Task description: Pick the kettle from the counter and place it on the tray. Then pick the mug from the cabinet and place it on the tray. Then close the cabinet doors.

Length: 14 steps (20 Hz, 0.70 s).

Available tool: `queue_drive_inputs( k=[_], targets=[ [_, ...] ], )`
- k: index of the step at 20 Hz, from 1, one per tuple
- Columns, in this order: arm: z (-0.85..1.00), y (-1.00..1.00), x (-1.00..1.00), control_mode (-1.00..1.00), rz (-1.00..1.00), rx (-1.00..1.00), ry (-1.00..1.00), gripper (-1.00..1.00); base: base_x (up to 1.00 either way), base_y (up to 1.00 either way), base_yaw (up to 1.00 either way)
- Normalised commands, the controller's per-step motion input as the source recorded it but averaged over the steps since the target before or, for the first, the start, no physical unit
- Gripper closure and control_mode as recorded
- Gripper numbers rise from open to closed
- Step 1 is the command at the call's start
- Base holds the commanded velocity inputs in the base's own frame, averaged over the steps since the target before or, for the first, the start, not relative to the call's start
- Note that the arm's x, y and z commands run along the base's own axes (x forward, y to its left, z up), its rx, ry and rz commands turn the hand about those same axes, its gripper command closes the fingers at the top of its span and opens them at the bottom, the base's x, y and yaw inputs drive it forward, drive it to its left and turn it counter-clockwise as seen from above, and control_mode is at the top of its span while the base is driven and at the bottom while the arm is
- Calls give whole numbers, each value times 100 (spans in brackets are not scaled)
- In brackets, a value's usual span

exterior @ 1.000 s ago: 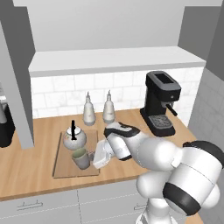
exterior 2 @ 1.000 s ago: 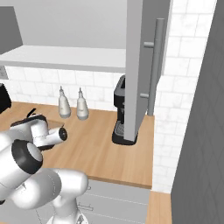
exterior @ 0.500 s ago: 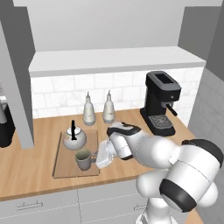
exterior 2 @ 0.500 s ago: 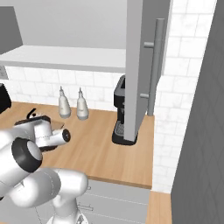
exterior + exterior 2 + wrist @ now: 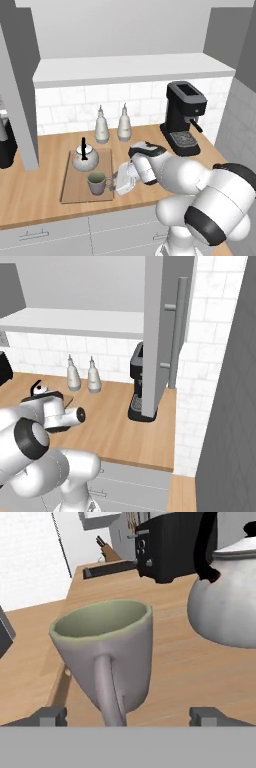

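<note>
The grey-green mug stands upright on the front right part of the light-wood tray, its handle turned toward my hand. Behind it on the same tray sits the silver kettle with its black arched handle. My gripper is open just right of the mug. In the hand view the mug is close up, its handle between my spread fingertips without touching them, and the kettle stands at the right. Both cabinet doors stand open.
Two white bottles stand at the back of the counter. A black coffee machine is at the right. The white cabinet shelf hangs above the counter. A dark appliance sits at the far left.
My jaws have gone from shut on the mug's handle to wide open. The mug now stands free on the tray, and my hand has drawn back slightly to the right.
</note>
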Motion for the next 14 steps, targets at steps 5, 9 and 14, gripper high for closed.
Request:
queue_drive_inputs(
  k=[5,9,14],
  targets=[
    [52,0,-8,-100,0,0,0,-100,0,0,0],
    [81,-7,-25,-100,0,1,3,-100,0,0,0],
    [89,-11,-41,-100,-3,2,2,-100,0,0,0]
  ],
)
